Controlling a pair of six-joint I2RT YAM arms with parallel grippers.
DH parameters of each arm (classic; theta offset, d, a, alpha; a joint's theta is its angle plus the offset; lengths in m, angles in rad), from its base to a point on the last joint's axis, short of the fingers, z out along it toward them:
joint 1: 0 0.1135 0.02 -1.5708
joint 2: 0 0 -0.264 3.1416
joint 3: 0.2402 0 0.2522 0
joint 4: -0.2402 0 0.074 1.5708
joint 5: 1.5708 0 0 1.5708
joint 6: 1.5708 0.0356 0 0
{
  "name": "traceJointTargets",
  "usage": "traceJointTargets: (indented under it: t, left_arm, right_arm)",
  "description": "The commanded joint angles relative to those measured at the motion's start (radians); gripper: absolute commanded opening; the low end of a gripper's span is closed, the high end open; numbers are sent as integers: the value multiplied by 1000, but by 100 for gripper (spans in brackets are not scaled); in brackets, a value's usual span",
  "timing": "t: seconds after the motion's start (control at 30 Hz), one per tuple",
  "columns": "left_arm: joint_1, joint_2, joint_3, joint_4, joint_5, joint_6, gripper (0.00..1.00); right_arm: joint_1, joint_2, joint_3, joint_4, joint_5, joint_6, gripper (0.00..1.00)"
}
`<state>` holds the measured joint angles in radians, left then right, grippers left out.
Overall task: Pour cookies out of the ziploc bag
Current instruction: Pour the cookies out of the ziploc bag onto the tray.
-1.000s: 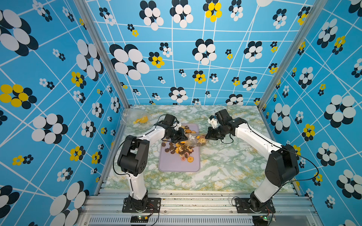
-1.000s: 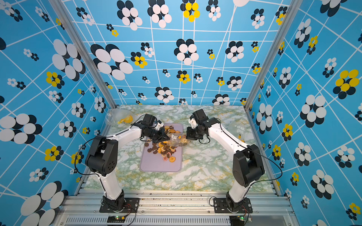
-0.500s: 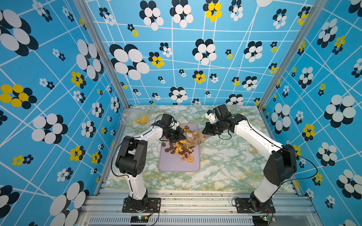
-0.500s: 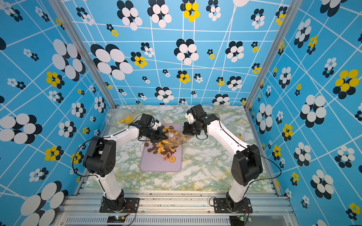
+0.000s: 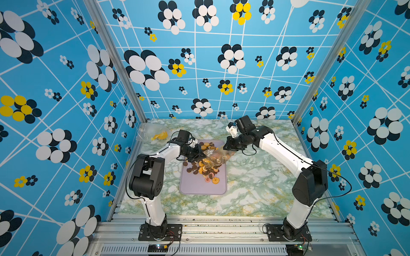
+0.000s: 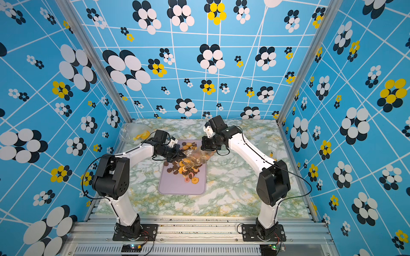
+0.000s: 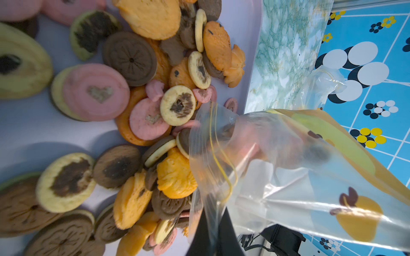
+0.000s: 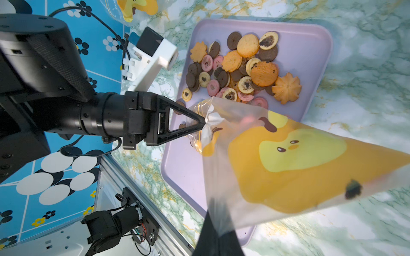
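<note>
- The left jaws are closed, pinching one corner of the open mouth of the ziploc bag (image 8: 288,168). The right jaws are closed too, clamped on the bag's sealed bottom end.
- The bag hangs stretched between the two pairs of jaws. Its long axis runs from the left jaws, low at the mouth, up to the right jaws, which hold the bottom end higher, so the mouth faces downhill.
- Most of the cookies (image 5: 205,170) lie in a loose heap just below and in front of the left jaws, spreading away from the mouth. None sit under the right jaws.
- In the left wrist view a few blurred pink and brown shapes show through the film just inside the mouth. I cannot tell whether they are inside the bag or lie beneath it.
- The left jaws are the nearer pair to the heap. The right jaws are at the far end of the bag, out over the tray's side edge.
- My judgement is that the pour is nearly done. What matters next is keeping the right jaws' end above the left jaws' end so that any stragglers slide along the axis and out.
- The heap rests on a lilac tray (image 5: 199,188), whose end away from both pairs of jaws is bare.
- The tray lies on the marbled table (image 5: 255,188). A second bag (image 5: 153,133) lies on the table beyond the left jaws, well apart.
</note>
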<state>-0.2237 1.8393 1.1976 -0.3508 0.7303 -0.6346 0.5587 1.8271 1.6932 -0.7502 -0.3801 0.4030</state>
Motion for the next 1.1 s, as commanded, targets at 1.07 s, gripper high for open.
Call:
traceJointTargets:
  t: [1.07]
  left_arm:
    - [134,-81,-109,10,18,36,0]
  right_arm:
    - [134,288,469,-139,-46,-28,0]
